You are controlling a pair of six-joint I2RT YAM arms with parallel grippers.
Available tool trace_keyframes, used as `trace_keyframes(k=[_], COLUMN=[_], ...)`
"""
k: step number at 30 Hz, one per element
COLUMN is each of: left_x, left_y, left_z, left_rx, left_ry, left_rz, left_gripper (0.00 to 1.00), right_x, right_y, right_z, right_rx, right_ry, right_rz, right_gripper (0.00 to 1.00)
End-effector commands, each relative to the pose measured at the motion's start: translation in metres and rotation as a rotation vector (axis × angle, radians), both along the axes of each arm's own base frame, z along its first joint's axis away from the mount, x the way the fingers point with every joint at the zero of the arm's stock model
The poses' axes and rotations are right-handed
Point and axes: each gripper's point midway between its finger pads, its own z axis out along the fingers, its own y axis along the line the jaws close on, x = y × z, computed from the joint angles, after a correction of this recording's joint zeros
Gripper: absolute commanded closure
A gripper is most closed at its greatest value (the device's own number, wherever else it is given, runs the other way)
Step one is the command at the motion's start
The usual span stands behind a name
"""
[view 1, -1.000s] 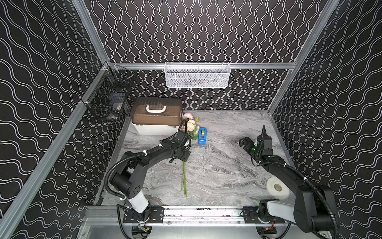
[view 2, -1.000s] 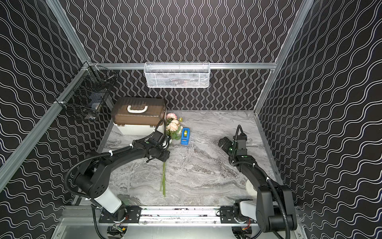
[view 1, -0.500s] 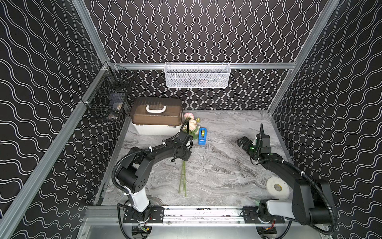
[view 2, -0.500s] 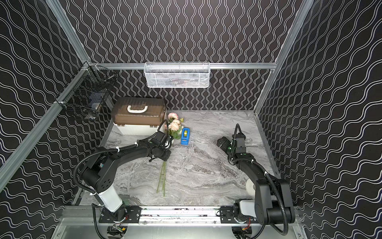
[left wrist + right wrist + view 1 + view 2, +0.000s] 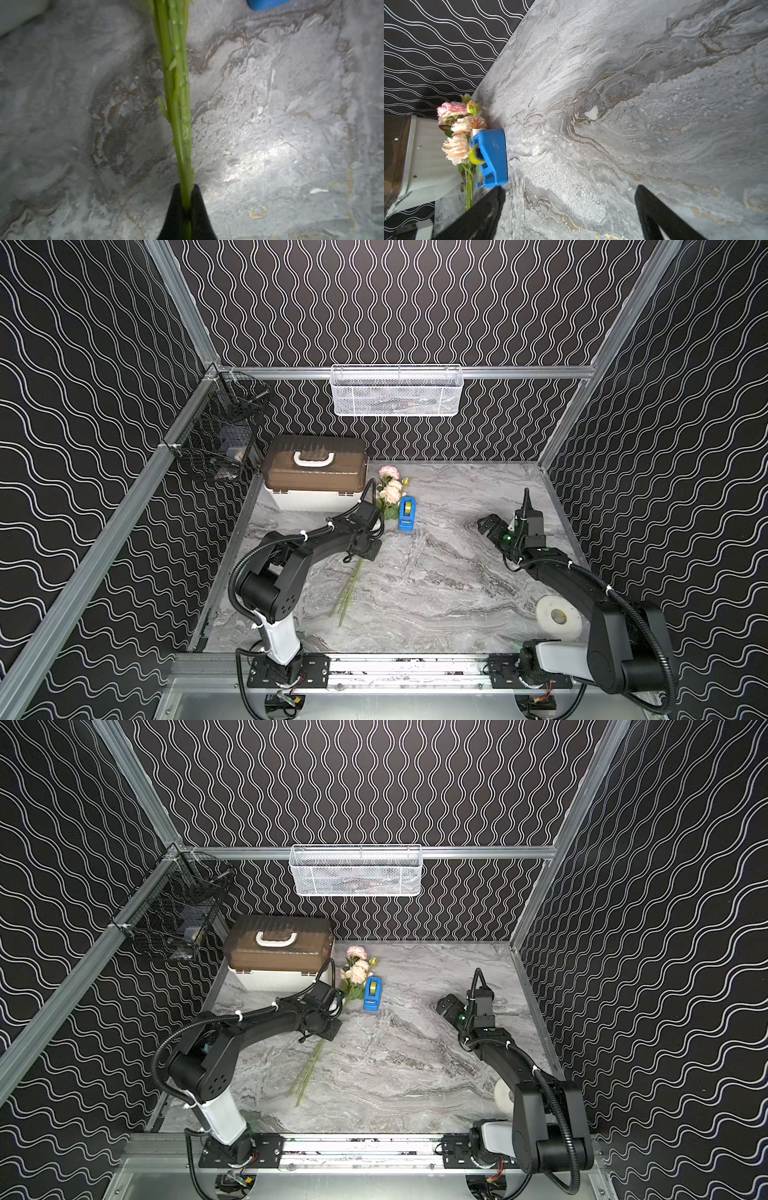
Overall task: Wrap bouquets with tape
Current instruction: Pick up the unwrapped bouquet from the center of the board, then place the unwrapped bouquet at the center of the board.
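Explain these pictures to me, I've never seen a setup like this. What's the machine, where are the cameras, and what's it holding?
The machine is two black robot arms, left and right, mounted at the front edge of a marble-look table inside a walled booth. Two pictures look down from overhead and show nearly the same view. The other two come from a small camera on each arm's wrist.

On the table are a bouquet, a blue tape dispenser beside its blooms, a brown-lidded box and a white roll.

The left gripper is shut on the bouquet's stems, seen close up in its wrist view. The right gripper is open and holds nothing. Its camera looks toward the dispenser.
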Motion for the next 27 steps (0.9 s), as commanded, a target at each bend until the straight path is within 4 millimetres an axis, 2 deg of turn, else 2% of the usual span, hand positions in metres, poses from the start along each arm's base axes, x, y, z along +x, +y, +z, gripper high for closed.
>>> trace_keyframes(k=[1, 5, 8, 12, 15, 17, 20, 23, 27], left_x=[0.005, 0.01, 0.013, 0.007, -0.004, -0.016, -0.026, -0.029, -0.029], left_y=[-0.004, 0.006, 0.013, 0.004, -0.009, -0.023, -0.038, -0.048, -0.058], left_z=[0.018, 0.051, 0.083, 0.12, 0.133, 0.136, 0.129, 0.112, 0.077], left_rx=[-0.059, -0.078, -0.095, -0.115, -0.131, -0.158, -0.167, -0.117, -0.029], left_ry=[-0.044, -0.147, -0.249, -0.349, -0.364, -0.347, -0.335, -0.341, -0.289], left_rz=[-0.012, 0.026, 0.03, -0.117, -0.266, -0.406, -0.58, -0.733, -0.896], left_gripper=[1.0, 1.0, 1.0, 1.0, 1.0, 1.0, 1.0, 1.0, 1.0], right_x=[0.001, -0.001, -0.002, -0.002, -0.004, -0.01, -0.029, -0.042, -0.058], right_y=[-0.002, -0.004, -0.005, -0.009, -0.01, -0.022, -0.06, -0.076, -0.097], right_z=[0.007, 0.011, 0.013, 0.012, 0.019, 0.023, 0.022, 0.032, 0.039], right_rx=[-0.007, -0.016, -0.022, -0.035, -0.036, -0.072, -0.179, -0.209, -0.282], right_ry=[-0.026, -0.046, -0.056, -0.08, -0.103, -0.094, -0.061, -0.089, -0.061], right_rz=[-0.007, -0.016, -0.02, -0.037, -0.036, -0.093, -0.285, -0.372, -0.473], right_gripper=[0.01, 0.01, 0.01, 0.01, 0.01, 0.01, 0.01, 0.01, 0.01])
